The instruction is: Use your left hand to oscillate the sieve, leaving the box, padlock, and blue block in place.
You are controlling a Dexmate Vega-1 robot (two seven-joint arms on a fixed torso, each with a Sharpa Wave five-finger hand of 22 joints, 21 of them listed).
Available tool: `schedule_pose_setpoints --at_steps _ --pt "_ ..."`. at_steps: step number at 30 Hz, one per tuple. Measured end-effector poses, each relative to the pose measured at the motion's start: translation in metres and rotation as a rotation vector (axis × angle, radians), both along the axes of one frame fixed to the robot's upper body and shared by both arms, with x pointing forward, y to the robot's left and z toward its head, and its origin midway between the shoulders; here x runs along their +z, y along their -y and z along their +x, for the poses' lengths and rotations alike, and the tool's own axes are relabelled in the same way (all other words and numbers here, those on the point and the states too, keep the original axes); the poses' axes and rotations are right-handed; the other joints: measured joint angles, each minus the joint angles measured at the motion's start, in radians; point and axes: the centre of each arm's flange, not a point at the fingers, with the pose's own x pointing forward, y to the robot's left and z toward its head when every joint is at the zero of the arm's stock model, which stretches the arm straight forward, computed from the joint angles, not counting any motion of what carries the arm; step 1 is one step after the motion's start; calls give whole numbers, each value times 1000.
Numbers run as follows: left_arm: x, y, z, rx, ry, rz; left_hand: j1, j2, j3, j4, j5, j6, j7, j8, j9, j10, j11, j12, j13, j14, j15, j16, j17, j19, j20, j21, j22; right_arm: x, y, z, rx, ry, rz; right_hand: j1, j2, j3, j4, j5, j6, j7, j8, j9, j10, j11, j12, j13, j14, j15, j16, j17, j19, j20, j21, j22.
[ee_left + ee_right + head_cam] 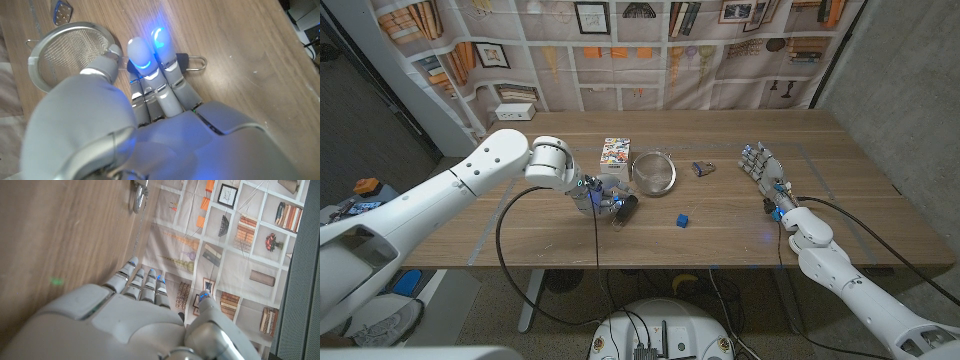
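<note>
Round metal sieve [653, 172] with a fine wire-mesh bowl and a shiny steel rim, lying near the middle of the wooden table [740, 235], bowl empty as far as the mesh shows. Thin handle running from the rim toward the robot's left, ending in a small wire loop seen in the left wrist view. Left hand [603, 197] down on that handle, fingers [165, 75] curled over the dark grip with the thumb close to the rim; blue lights glowing on the fingertips. Handle clamped in that hand, by the look of both views.

Small cardboard box [615, 151] with colourful printing, flat on the table just beside the sieve's rim, on the far left side of it. Grey metal padlock [702, 168] lying on the other side of the sieve, near it but apart; curved shackle visible in the right wrist view. Small blue cube-shaped block [682, 220] on the near side of the sieve, apart from everything else.

Right hand [765, 172] well off to the right of the padlock, fingers stretched out and spread, holding nothing, touching none of the objects. Smooth grey and white shells on both hands. Table surface a warm wood grain with long streaks.
</note>
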Motion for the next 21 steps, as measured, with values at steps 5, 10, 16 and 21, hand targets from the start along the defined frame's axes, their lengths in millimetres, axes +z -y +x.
schedule_pose_setpoints --at_steps 5,10,16,21 --pt "2 -1 -1 -4 16 25 -7 -7 -7 1 0 -34 5 0 -4 -40 8 0 0 0 0 -6 -8 0 0 -11 0 0 -1 2 1 -2 0 0 0 0 0 0 0 0 0 0 0 0 0 0 0 0 0 0 0 0 0 0" --pt "5 -1 -3 -7 36 49 -12 -12 -11 5 -1 -60 5 0 -4 -65 16 0 -5 0 0 -7 -9 0 0 -17 0 0 -1 4 3 -4 0 0 0 0 0 0 0 0 0 0 0 0 0 0 0 0 0 0 0 0 0 0" --pt "8 -2 -5 -6 67 83 -12 -12 -15 1 -4 -95 6 0 -9 -110 21 0 -5 -11 0 -15 -19 0 0 -33 0 1 -2 7 6 -7 -1 0 0 0 0 0 0 0 0 0 0 0 0 0 0 0 6 0 0 0 0 0" --pt "10 -3 -8 0 87 103 -18 -16 -19 5 -4 -122 11 0 -9 -140 23 0 -5 -11 0 -20 -23 0 0 -45 0 2 -3 9 9 -8 -2 0 0 3 -3 0 0 0 0 0 0 0 0 0 0 0 9 0 0 0 0 0"
